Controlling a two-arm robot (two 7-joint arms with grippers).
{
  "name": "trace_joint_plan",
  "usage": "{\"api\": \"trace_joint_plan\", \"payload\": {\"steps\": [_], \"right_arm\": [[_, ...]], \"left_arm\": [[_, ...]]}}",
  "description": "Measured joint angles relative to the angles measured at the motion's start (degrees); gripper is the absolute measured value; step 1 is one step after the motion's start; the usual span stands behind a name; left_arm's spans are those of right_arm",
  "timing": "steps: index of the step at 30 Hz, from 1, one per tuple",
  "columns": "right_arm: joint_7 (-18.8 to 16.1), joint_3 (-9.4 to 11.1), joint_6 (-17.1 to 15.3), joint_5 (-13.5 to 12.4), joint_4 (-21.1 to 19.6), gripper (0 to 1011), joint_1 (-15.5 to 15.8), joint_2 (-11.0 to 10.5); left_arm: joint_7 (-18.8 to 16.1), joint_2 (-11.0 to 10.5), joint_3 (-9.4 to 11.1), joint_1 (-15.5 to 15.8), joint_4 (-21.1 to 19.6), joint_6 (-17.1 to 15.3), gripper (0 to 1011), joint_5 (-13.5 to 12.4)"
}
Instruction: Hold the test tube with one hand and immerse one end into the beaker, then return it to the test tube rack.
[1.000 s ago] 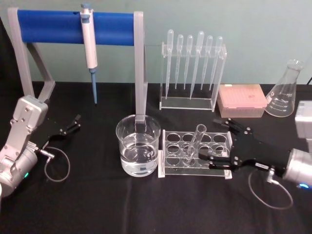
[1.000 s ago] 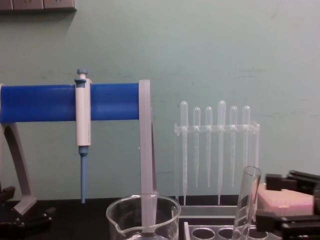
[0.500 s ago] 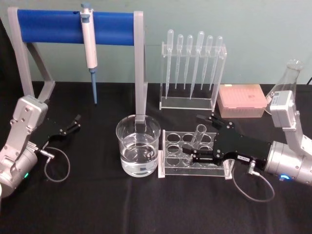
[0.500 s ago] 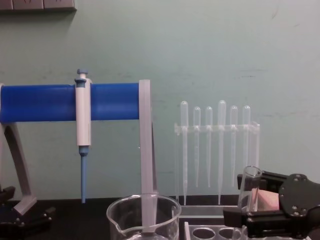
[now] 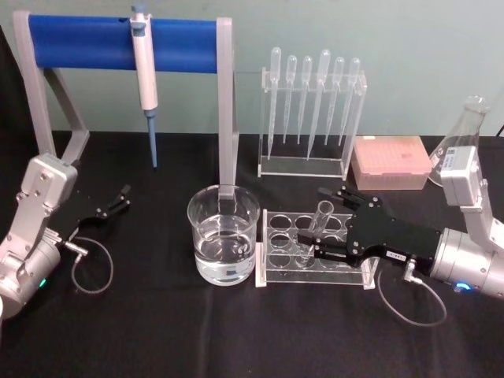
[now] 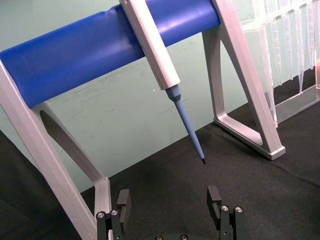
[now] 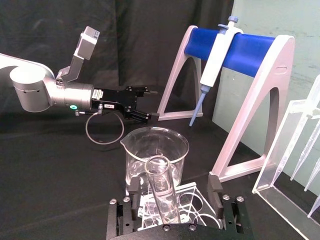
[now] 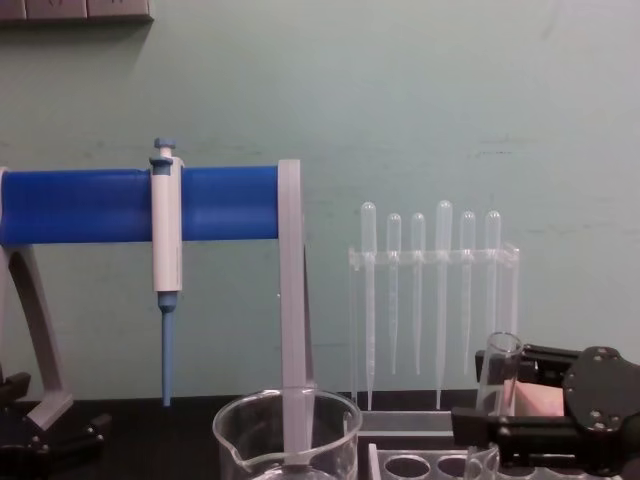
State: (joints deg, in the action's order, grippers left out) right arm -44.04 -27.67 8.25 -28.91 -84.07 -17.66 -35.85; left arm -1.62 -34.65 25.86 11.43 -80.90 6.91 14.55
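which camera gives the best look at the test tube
Right wrist view: the test tube stands close up in the rack, rim to lower body, between the open fingers of the right gripper. Head view shows it small, leaning; chest view shows its upper part.

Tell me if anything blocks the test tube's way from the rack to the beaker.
Nothing visible does. The test tube stands in the rack between the open fingers of the right gripper; the beaker sits right beside the rack.
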Motion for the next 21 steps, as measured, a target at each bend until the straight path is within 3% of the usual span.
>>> {"api": "trace_joint_plan", "payload": {"steps": [14,17,21], "right_arm": [[-0.1,0.1,0.1,-0.1,-0.1,450,0.1,-0.1],[-0.1,0.1,0.1,-0.2,-0.1,307,0.1,-0.1],[0.4,0.3,0.3,0.1,-0.4,225,0.4,-0.1]], "left_arm": [[0.0,0.0,0.0,0.0,0.0,0.0,1000,0.0],[0.0,0.0,0.0,0.0,0.0,0.0,1000,0.0],[0.0,0.0,0.0,0.0,0.0,0.0,1000,0.0]]}}
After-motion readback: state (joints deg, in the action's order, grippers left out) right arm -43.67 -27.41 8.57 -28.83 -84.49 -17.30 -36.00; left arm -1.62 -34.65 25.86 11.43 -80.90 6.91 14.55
